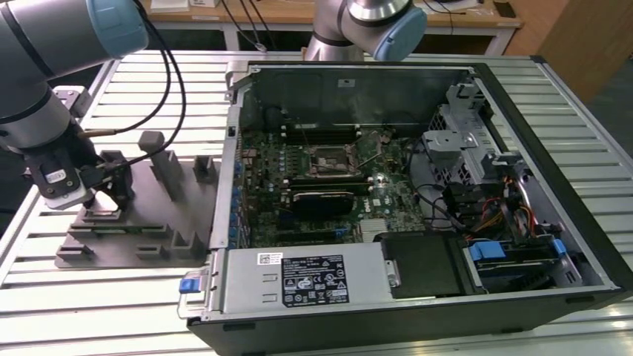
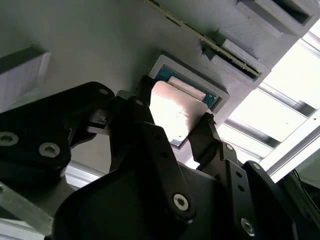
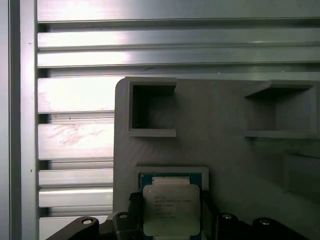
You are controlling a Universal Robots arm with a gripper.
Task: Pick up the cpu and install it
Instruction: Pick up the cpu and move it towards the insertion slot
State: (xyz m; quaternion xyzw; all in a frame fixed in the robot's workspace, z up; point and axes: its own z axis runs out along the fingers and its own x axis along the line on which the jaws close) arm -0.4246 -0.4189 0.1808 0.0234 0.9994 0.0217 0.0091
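Pincer (image 2: pixel 175 115) clamped on the cpu (image 2: pixel 175 107) — black fingers (image 2: pixel 202 132) pressed against two opposite edges. Chip sits at the teal-lined square pocket (image 3: pixel 170 171) of the grey fixture tray (image 3: pixel 225 150), seemingly just clear of its rim. In the exterior view the tray lies on the slatted bench (image 1: pixel 129 81), to that view's left of the open computer case (image 1: pixel 583 222).

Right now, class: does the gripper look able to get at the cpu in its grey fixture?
Probably yes: the gripper is down at the cpu, which sits in the grey fixture's pocket, top bare, with nothing between them.
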